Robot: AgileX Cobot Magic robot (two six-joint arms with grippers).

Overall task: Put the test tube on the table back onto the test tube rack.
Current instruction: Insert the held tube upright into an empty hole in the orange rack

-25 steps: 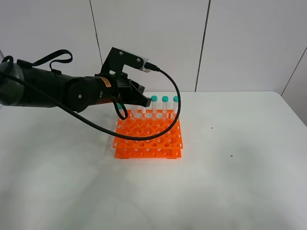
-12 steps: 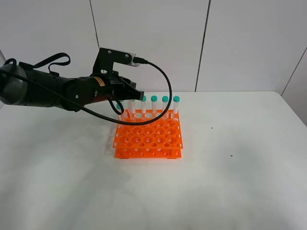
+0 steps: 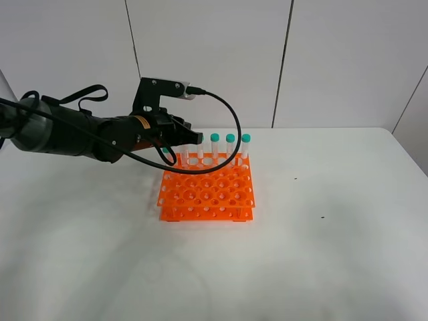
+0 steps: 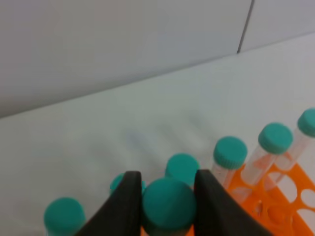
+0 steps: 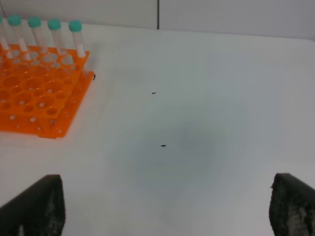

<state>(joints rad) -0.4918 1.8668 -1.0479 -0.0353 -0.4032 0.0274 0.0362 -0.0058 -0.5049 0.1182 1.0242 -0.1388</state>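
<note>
Above the table (image 3: 334, 234), the left arm (image 3: 73, 134) had dipped back toward the far row of the test tube rack (image 3: 207, 197) within the last half-second, the left gripper (image 4: 168, 184) pinching the test tube (image 4: 169, 209) by its teal cap among the neighbouring tubes (image 3: 230, 144), seating likely underway; the right gripper (image 5: 166, 187) hung spread, empty.

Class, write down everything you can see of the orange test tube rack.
The test tube rack is bright orange and looks like plastic. It has two tiers pierced by a grid of round holes, most of them empty. It stands flat on the white table. Upright teal-capped tubes fill its back row. The left gripper hovers over that row's left end, gripping a test tube by its cap.
</note>
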